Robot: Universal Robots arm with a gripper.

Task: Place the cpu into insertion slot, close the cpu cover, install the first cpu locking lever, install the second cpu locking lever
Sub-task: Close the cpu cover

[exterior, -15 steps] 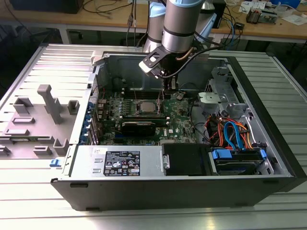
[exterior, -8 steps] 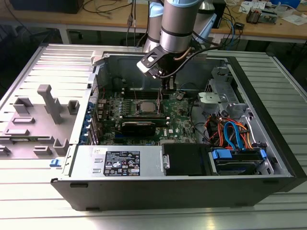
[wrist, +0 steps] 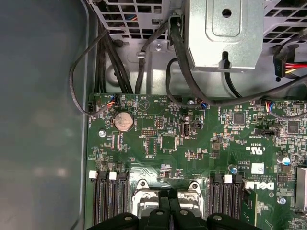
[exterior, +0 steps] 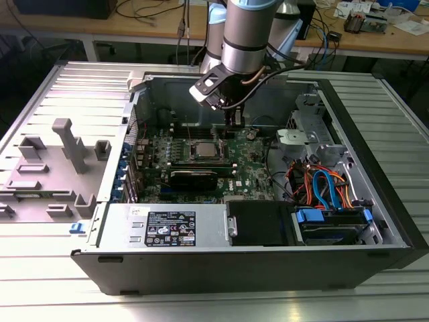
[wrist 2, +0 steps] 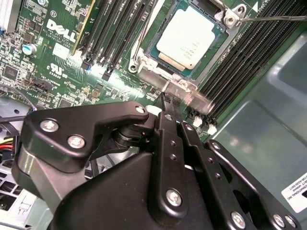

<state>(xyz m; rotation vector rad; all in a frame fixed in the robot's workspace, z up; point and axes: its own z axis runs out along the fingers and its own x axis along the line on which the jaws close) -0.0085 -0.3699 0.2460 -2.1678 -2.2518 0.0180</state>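
- Computer case (exterior: 255, 272): open, holding the parts listed below.
- Green board (wrist: 206, 143): carries the insertion slot (exterior: 192, 151) near its middle.
- Gripper (wrist 2: 165, 101): fingers together with nothing between them, tip just beside the slot at the cover's edge.
- Cpu cover (wrist 2: 160, 76): stands open at the slot's edge.
- Cpu (wrist 2: 189, 34): seated in the slot.
- Locking lever (wrist 2: 273, 18): thin rod beside the slot, seemingly unlatched.
- Handling: probably the cover or lever stage. Press squarely and lightly, keeping off the memory slots flanking the slot.

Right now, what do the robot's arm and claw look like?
The arm is a thick silver-grey cylinder with a pale blue cap, black cables looping off its wrist. The gripper is matte black: jointed bars studded with silver screws.
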